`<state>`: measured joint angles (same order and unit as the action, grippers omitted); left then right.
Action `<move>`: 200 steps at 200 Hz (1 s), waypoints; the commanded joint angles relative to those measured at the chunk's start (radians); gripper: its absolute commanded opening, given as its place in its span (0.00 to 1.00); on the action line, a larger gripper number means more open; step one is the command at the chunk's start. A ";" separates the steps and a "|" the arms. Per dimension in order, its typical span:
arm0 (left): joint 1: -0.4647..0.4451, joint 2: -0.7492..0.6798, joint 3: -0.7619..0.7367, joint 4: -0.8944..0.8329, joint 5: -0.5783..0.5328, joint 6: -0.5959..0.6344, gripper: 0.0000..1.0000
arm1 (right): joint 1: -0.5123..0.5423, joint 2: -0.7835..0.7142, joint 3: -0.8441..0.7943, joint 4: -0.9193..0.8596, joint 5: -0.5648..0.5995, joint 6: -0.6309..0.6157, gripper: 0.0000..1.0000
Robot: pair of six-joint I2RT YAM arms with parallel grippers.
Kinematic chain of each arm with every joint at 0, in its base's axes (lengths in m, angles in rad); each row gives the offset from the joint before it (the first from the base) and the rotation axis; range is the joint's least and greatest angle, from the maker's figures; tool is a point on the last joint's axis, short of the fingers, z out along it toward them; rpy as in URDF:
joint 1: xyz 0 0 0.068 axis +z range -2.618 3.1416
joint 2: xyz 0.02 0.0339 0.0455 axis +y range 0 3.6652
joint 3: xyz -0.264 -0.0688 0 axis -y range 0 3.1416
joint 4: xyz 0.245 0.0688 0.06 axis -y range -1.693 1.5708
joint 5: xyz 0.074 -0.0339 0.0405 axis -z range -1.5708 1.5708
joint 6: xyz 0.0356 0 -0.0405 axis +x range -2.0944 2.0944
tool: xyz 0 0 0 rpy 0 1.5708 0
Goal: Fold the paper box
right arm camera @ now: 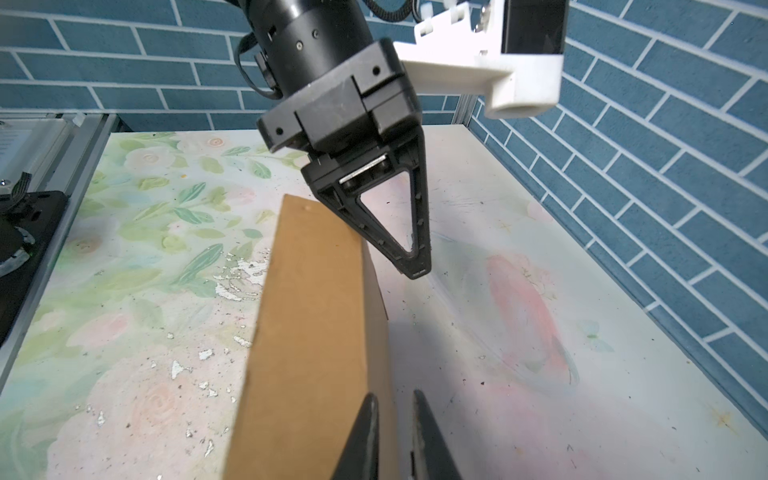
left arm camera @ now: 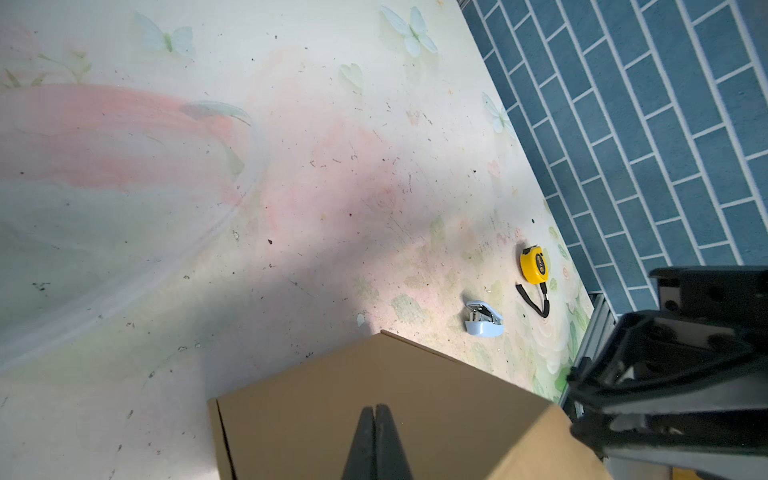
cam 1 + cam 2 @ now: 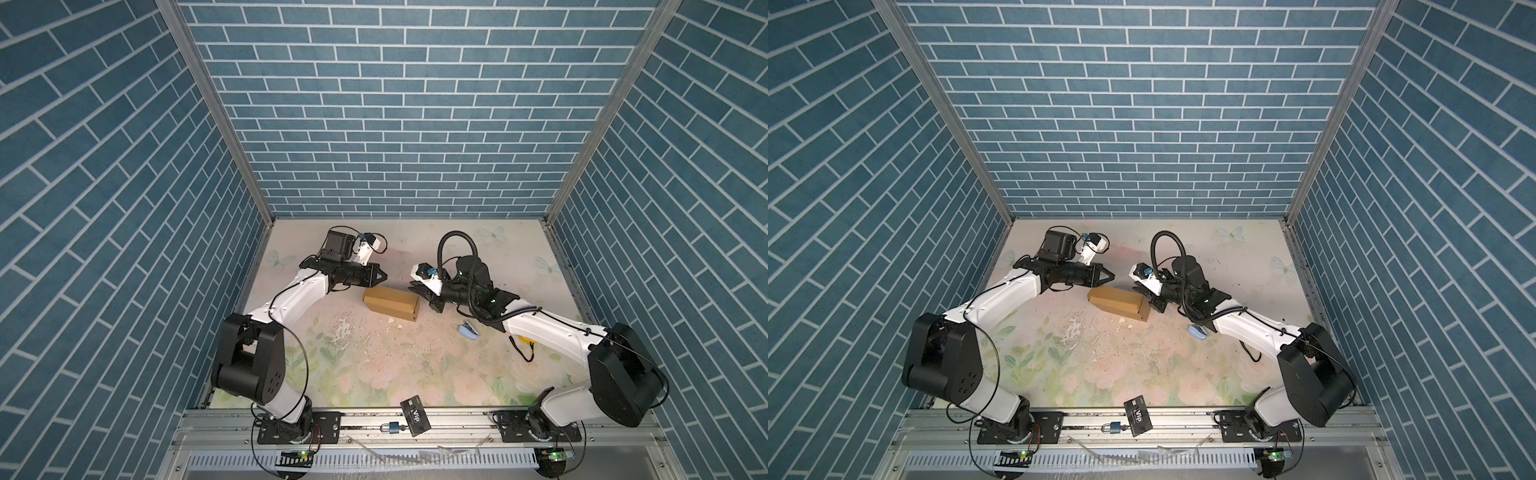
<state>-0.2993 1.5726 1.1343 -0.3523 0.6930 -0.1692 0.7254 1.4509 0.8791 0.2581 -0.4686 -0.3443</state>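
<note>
A floral desk [image 3: 374, 365] is enclosed by blue brick-patterned walls. The paper box [image 3: 390, 303] is placed mid-desk between the arms. The left pincer [image 2: 376, 409] is closed fully, empty, over the box. The right pincer [image 1: 395, 401] is narrowly parted at the box's end edge; a grip cannot be told. "VIP" is printed on a black card [image 3: 414, 419] on the front rail.

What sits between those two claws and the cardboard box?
Nothing visible. The left gripper hangs shut by the far edge of the paper box, the right gripper at its right end. The stapler and tape measure lie off to the right.
</note>
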 commanded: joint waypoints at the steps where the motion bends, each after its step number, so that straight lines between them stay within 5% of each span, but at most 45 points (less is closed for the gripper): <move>1: -0.009 0.024 0.013 -0.045 -0.024 0.002 0.01 | -0.003 -0.030 -0.001 0.022 -0.011 0.018 0.22; 100: -0.009 -0.011 0.016 -0.066 -0.013 0.080 0.03 | 0.017 -0.083 -0.116 0.067 -0.009 0.115 0.42; 126: -0.009 -0.049 0.039 -0.144 0.053 0.287 0.13 | 0.023 -0.059 -0.147 0.084 -0.001 0.155 0.48; 160: -0.013 -0.137 0.081 -0.386 0.167 0.731 0.22 | 0.027 -0.004 -0.154 0.112 0.047 0.226 0.50; 200: -0.092 -0.300 0.025 -0.511 -0.025 1.115 0.32 | 0.010 0.078 -0.058 0.036 0.096 0.391 0.49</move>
<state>-0.3405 1.3613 1.1938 -0.7387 0.7582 0.6109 0.7452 1.4895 0.7441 0.3229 -0.4107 -0.1059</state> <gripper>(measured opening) 0.297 0.496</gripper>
